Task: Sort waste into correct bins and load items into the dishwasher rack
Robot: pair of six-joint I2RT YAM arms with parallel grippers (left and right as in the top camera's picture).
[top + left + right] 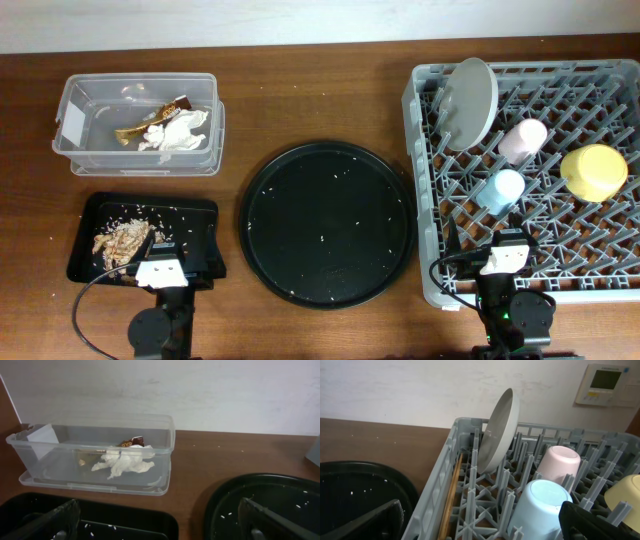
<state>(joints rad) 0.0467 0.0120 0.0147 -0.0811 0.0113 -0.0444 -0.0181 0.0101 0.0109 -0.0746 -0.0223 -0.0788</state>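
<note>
Waste is sorted: crumpled tissue (178, 132) and snack wrapper (150, 117) lie in the clear tub (70, 122) at far left; beige food scraps (122, 240) sit in the black rectangular tray (190, 215) just in front of it. Dishwasher rack (425, 270) at right holds the grey plate (470, 102) upright on edge in its far-left corner, pink cup (522, 139) and blue cup (503, 189) upside down mid-rack, yellow bowl (593, 171) to their right. Round black tray (326, 222) in the bench (320, 90) centre carries only tiny crumbs.

Left gripper (160, 270) at the scrap tray's near edge, right gripper (505, 258) over the rack's near edge; both jaws wide apart, empty.

Judgement: task looks essentially done, closing step. Next move probably just retract; nothing loose left to grab.

Views: the right wrist view alone shows the chopsticks (451, 495) lying along the rack's left wall; overhead hides them. The left wrist view shows tissue and wrapper through the tub wall, but not the scraps.
</note>
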